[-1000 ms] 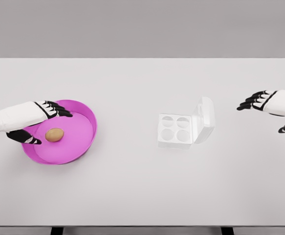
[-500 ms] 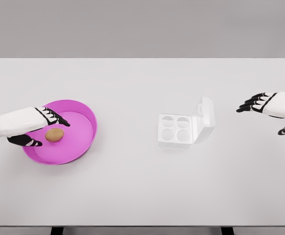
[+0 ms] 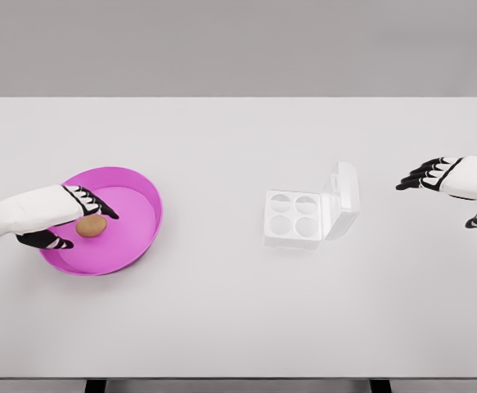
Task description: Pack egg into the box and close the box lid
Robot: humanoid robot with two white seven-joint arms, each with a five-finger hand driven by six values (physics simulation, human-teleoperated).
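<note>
Brown egg [image 3: 92,226] now bracketed by lowered left hand [image 3: 68,219].

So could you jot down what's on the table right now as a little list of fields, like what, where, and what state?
egg: brown, lying in the pink bowl
pink bowl: left part of the white table
egg box: right of centre, four cups all empty
lid: open, tilted up on the box's right side
left hand: around the egg, fingers either side of it, grasp not confirmed
right hand: far right, fingers spread, holding nothing
</note>
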